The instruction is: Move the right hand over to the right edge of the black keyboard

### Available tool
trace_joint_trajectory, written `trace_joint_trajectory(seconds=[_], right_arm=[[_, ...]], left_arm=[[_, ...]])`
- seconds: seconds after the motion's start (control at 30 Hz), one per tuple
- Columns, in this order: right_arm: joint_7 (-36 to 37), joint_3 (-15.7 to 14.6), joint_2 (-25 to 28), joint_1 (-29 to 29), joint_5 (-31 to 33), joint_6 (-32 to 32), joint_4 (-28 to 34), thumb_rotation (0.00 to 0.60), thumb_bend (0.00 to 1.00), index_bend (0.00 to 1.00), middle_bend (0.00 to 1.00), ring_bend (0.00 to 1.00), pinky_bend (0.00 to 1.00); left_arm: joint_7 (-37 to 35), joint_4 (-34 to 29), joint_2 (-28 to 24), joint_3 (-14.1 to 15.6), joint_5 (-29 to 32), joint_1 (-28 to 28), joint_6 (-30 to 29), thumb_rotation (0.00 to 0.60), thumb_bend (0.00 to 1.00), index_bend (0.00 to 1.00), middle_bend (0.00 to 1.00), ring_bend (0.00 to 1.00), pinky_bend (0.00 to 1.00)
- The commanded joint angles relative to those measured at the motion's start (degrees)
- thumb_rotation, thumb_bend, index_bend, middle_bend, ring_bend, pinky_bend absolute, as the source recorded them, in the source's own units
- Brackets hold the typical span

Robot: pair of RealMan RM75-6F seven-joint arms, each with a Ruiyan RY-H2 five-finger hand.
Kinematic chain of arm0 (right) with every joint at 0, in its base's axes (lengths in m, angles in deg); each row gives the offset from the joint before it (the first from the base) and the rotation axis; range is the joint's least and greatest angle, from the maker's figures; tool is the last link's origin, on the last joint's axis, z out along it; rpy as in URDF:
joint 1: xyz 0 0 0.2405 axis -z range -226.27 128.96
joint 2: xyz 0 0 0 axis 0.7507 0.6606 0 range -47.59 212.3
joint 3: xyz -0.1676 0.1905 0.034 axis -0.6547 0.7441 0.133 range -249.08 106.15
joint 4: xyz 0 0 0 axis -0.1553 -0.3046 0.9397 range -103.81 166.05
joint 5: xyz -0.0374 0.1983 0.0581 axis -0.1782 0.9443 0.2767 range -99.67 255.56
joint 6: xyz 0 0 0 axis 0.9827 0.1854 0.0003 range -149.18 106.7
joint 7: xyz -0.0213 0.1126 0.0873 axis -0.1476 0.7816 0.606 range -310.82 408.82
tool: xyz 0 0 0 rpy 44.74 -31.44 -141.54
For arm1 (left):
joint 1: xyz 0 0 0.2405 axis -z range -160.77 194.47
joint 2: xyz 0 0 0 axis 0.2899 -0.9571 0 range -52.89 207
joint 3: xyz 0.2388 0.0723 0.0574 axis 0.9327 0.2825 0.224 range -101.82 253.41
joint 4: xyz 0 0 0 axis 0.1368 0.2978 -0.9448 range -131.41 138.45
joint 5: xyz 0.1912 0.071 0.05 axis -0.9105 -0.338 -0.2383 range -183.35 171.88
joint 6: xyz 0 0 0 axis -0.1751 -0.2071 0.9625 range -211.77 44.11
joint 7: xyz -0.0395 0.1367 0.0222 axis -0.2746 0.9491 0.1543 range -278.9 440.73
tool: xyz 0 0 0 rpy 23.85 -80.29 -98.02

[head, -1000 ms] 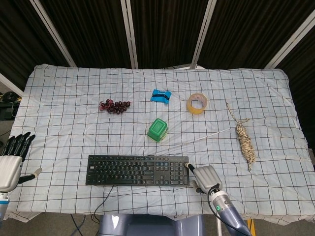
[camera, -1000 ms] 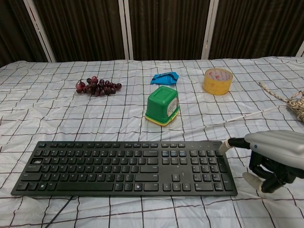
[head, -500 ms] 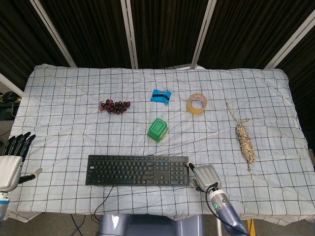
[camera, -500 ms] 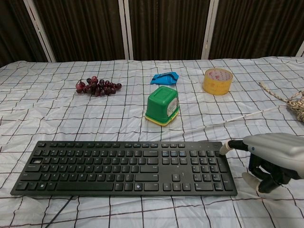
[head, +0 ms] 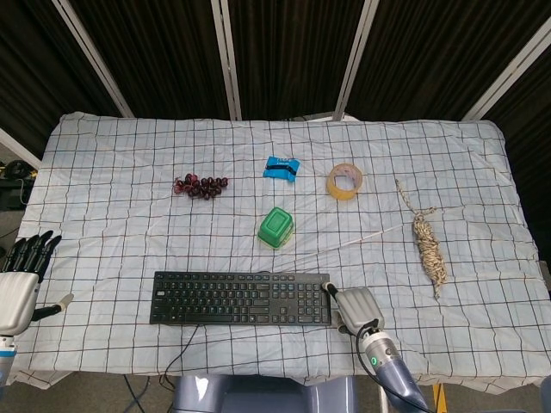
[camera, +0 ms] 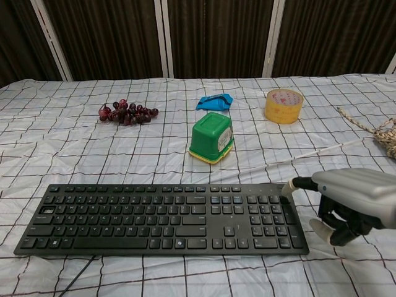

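The black keyboard [head: 242, 298] [camera: 162, 216] lies flat near the table's front edge, its cable trailing off the front. My right hand [head: 357, 308] [camera: 349, 201] sits just beyond the keyboard's right end, palm down, fingers curled under and holding nothing. One fingertip [camera: 289, 189] reaches the keyboard's top right corner. My left hand [head: 21, 280] hovers at the far left edge of the table, fingers straight and apart, empty; only the head view shows it.
A green cup [head: 275, 227] [camera: 211, 137] stands upside down behind the keyboard. Further back lie dark grapes [head: 201, 185], a blue packet [head: 281, 168] and a yellow tape roll [head: 344, 180]. A coil of rope [head: 428, 245] lies to the right.
My right hand has crept a little left, closing on the keyboard's right end. The left hand and the objects have not moved.
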Motion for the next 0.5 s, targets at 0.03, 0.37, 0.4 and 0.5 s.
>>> trace_joint_trajectory(seconds=[0.03, 0.37, 0.4, 0.5], right_arm=[[2.0, 0.7, 0.4, 0.6, -4.3, 2.5, 0.0, 0.6, 0.45, 0.14, 0.87, 0.84, 0.73], [18.2, -1.4, 10.1, 6.5, -26.1, 10.8, -1.3, 0.6, 0.27, 0.12, 0.2, 0.11, 0.34], [20.0, -2.2, 12.0, 7.3, -27.3, 11.3, -1.5, 0.6, 0.26, 0.12, 0.12, 0.04, 0.24], [23.6, -4.1, 16.0, 9.2, -29.3, 11.9, -1.9, 0.6, 0.21, 0.06, 0.01, 0.0, 0.09]], left_arm=[[0.0, 0.0, 0.0, 0.0, 0.1, 0.0, 0.1, 0.6, 0.12, 0.0, 0.0, 0.0, 0.0], [0.0, 0.0, 0.0, 0.0, -0.2, -0.1, -0.4, 0.6, 0.12, 0.0, 0.0, 0.0, 0.0], [0.1, 0.0, 0.0, 0.0, -0.3, -0.2, -0.5, 0.6, 0.12, 0.0, 0.0, 0.0, 0.0], [0.2, 0.0, 0.1, 0.1, -0.6, -0.2, -0.7, 0.6, 0.12, 0.0, 0.0, 0.0, 0.0]])
